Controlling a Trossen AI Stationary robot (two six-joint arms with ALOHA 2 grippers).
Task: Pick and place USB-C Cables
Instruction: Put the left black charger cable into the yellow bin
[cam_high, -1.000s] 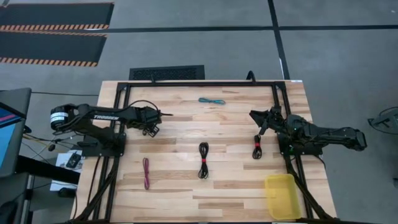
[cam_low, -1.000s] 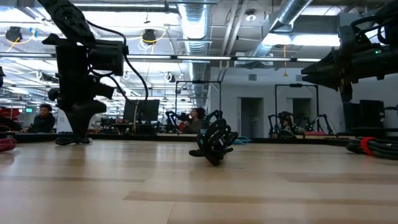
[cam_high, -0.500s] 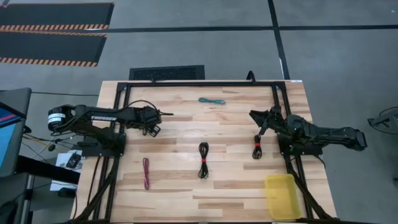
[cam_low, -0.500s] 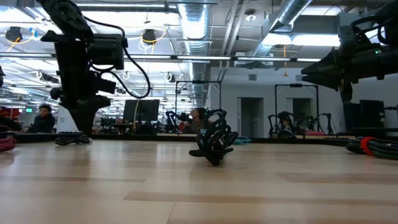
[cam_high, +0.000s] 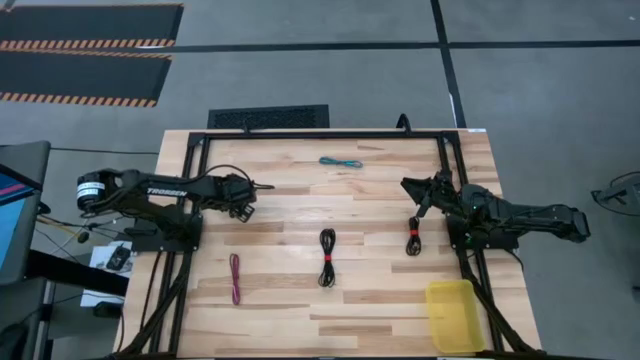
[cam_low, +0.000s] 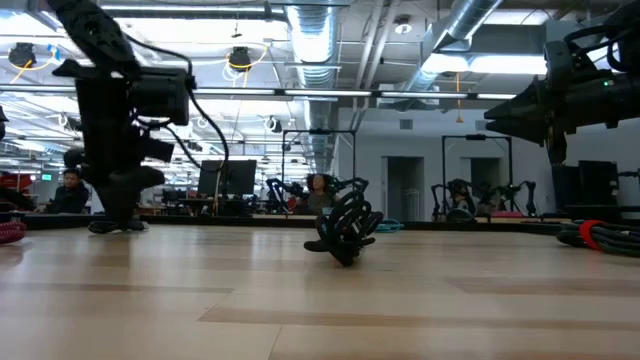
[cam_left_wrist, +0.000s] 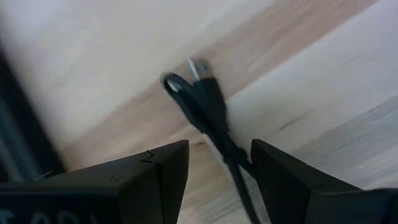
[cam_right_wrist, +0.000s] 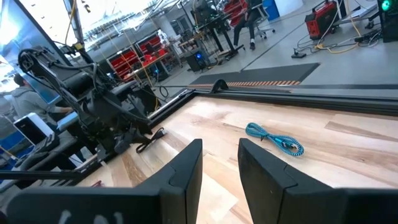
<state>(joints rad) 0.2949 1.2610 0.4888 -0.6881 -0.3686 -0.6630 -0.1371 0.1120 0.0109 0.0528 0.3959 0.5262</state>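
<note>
In the high view four short cables lie flat on the wooden table: a teal one near the far edge, a black one with a red band in the middle, another to its right, and a dark red one near left. My left gripper is open, low over the table's left part. A further black cable with a silver plug lies between its fingers. My right gripper is open and raised, just beyond the far end of the right black cable. My left gripper's fingers stand on either side of the black plug cable, which lies on the table and runs back between them. I cannot tell whether either finger touches it.
A yellow bin sits at the table's near right corner. A black metal frame runs along the far edge and both sides. Bare wood lies between the cables. In the low view, people and workbenches show in the room beyond the table.
My left gripper has barely moved, staying low and open. The four cables and my right arm have kept still.
</note>
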